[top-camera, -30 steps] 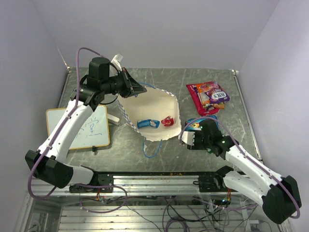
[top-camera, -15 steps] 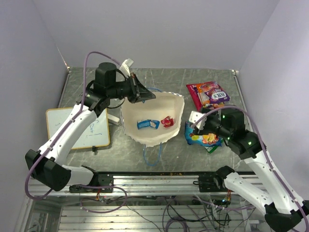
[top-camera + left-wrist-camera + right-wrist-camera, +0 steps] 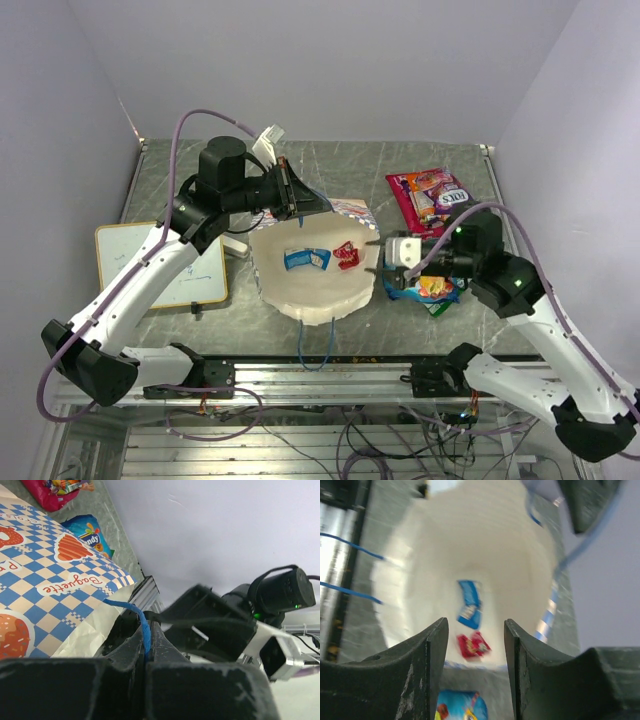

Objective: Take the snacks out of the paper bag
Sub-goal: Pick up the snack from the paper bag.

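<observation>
From where I stand the job looks about half done: a magenta-pink packet [image 3: 428,200] and a blue-and-orange packet [image 3: 432,290] lie out on the worktop [image 3: 470,170], while a blue packet [image 3: 306,257] and a red packet [image 3: 347,254] sit inside the paper bag [image 3: 300,295] at the middle. The left tool [image 3: 298,197] is pinched tight on the blue cord handle [image 3: 141,621], holding the bag's mouth up. The right tool [image 3: 380,262] hangs at the bag's rim, jaws partly apart and empty.

Grey table [image 3: 330,165] with whiteboard [image 3: 205,285], snack packets [image 3: 420,205]
</observation>
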`<state>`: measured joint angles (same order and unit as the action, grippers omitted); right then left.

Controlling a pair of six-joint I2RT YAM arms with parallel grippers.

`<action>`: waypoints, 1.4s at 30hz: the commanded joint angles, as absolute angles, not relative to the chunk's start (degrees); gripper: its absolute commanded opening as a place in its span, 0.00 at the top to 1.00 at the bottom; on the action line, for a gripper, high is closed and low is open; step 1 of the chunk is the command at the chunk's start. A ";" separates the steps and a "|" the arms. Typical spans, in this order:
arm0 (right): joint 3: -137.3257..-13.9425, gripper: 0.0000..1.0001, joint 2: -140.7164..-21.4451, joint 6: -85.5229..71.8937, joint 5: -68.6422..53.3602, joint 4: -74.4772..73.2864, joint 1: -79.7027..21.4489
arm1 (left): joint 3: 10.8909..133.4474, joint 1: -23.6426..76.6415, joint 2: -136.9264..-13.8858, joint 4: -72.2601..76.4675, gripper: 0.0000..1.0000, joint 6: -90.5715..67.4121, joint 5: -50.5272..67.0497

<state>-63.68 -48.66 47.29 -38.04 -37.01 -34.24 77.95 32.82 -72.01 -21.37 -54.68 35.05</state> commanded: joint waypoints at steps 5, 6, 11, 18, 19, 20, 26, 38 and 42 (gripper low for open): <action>-60.28 0.54 -54.45 39.36 -25.58 -25.36 -56.04 | 79.78 32.81 -71.67 -21.29 0.93 -54.64 32.47; -59.36 0.53 -56.55 38.81 -21.07 -23.37 -59.46 | 80.19 32.86 -71.83 -21.51 0.93 -54.59 32.36; -55.00 0.37 -67.36 39.91 -6.39 -13.35 -68.58 | 81.42 32.82 -71.90 -22.36 0.93 -54.36 31.40; -52.87 0.35 -79.80 39.63 10.51 0.48 -68.46 | 82.51 32.96 -71.76 -23.40 0.93 -53.92 31.45; -53.50 0.35 -81.38 39.49 10.84 -0.34 -67.55 | 82.56 32.95 -71.68 -23.46 0.93 -53.82 31.54; -53.81 0.36 -82.80 39.39 11.03 -0.92 -66.96 | 82.34 32.96 -71.57 -23.36 0.93 -53.84 31.75; -55.62 0.40 -89.69 35.88 8.34 0.00 -63.74 | 81.56 32.96 -71.04 -21.13 0.93 -54.47 32.40; -56.97 0.41 -95.57 32.02 11.93 -2.12 -58.26 | 77.15 32.94 -69.13 -15.00 0.93 -56.25 35.89; -59.21 0.40 -98.98 31.39 12.75 -0.67 -56.79 | 76.54 32.95 -68.57 -14.41 0.93 -55.94 36.64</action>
